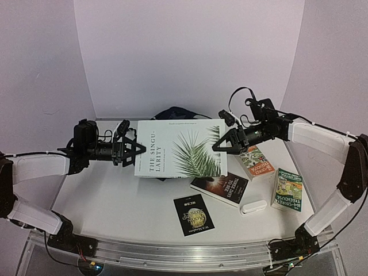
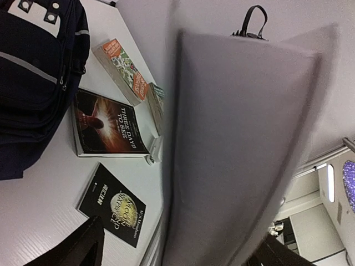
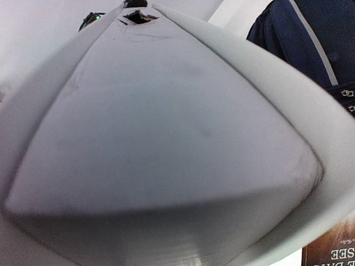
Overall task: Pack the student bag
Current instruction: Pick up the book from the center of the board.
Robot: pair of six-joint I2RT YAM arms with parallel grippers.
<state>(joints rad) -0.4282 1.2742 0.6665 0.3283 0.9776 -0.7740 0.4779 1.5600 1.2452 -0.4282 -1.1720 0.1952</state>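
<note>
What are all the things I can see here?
white book: one, white with green palm leaf, held between both grippers above the backpack
backpack: one, dark navy, back of table, under the white book
dark book: one, black, flat on table, right of centre
small book: one, black with gold disc, near front
orange book: one, orange patterned, by the right gripper
green book: one, green, far right
white case: one, white, between dark book and green book
table: one, white, under everything
left gripper: one, black, gripping white book's left edge
right gripper: one, black, gripping its right edge
</note>
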